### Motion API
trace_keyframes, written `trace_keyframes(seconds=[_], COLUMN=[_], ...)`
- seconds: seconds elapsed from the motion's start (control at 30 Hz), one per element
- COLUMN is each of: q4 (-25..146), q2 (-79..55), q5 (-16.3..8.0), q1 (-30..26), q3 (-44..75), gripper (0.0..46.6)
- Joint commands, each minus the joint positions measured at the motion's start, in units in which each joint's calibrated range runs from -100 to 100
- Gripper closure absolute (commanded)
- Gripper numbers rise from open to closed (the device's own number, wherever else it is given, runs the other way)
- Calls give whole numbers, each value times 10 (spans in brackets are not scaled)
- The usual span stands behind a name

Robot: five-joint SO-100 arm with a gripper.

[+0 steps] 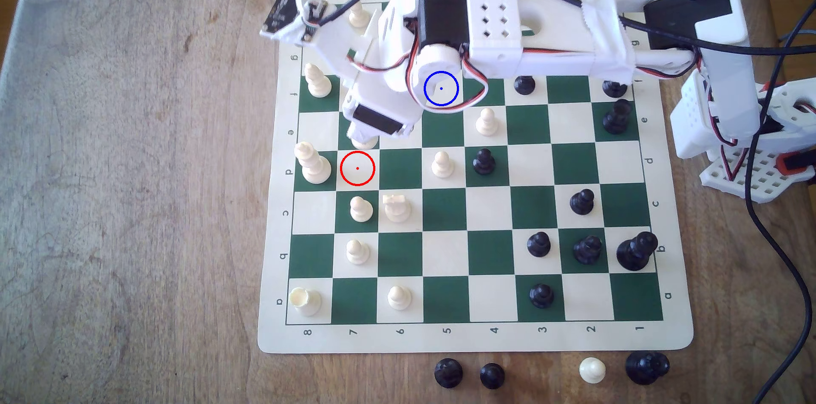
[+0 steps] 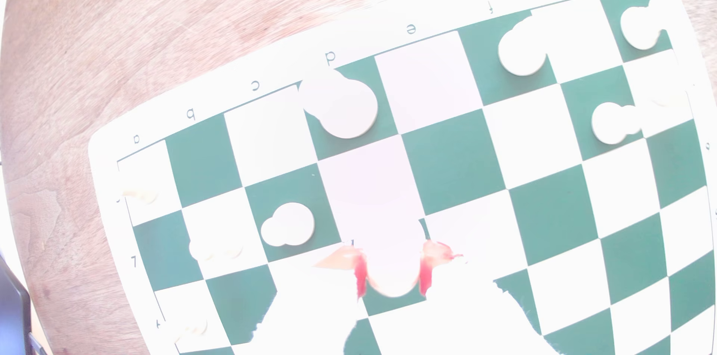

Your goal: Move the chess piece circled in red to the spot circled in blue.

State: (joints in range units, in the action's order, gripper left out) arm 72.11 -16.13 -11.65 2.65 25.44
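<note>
Cream tapered piece clamped between red-tipped gripper fingers above glossy checkered board.

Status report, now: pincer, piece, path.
Pincer shut on the chess piece, beside the red ring, whose square is bare. Blue ring square hidden under the arm. Cream pawn diagonally next to it.
</note>
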Motion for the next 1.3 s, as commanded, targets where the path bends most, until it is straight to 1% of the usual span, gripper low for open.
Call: trace_keyframes(seconds=[0.0, 0.07, 0.2, 0.23, 0.37, 0.4, 0.57, 0.87, 1.27], q4=[27, 43, 52, 22, -34, -63, -120, -208, -280], q2=[88, 96, 146, 184, 242, 269, 319, 296, 259], q5=[-3, -5, -7, -6, 0, 5, 17, 38, 47], q1=[18, 21, 22, 25, 44, 57, 78, 106, 117], q3=[47, 47, -11, -75, -197, -259, -376, -479, -543], gripper=[427, 427, 428, 428, 427, 427, 427, 426, 426])
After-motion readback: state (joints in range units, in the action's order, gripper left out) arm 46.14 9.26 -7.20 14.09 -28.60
